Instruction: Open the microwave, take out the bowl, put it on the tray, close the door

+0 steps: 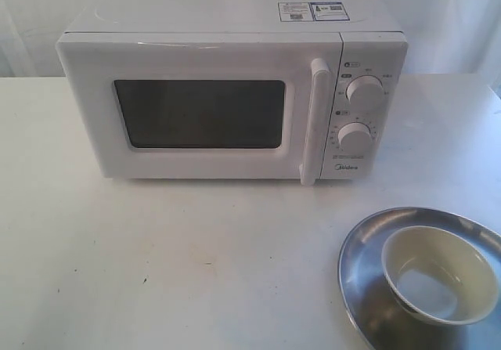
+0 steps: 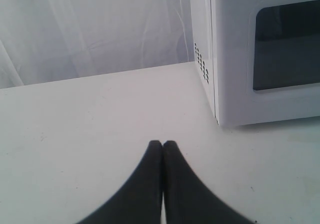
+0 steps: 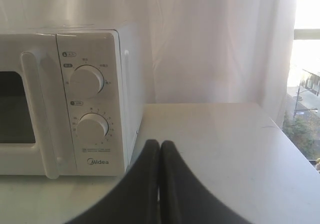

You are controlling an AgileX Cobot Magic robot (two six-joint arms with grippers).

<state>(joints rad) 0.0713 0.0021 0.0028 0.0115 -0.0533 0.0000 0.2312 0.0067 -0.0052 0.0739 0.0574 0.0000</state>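
we see cream-white ceramic bowl [image 1: 441, 276] on round silver metal tray [image 1: 362, 276] | white boxy microwave [image 1: 227, 21], door [image 1: 196, 60] shut | left claw [image 2: 162, 145], right claw [image 3: 159, 144] both pressed together, empty | task looks done to us

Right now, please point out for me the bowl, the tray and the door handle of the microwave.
bowl [image 1: 440, 278], exterior view, its inside bottom.
tray [image 1: 364, 270], exterior view, bare metal left of the bowl.
door handle [image 1: 315, 123], exterior view, the middle of the white bar.
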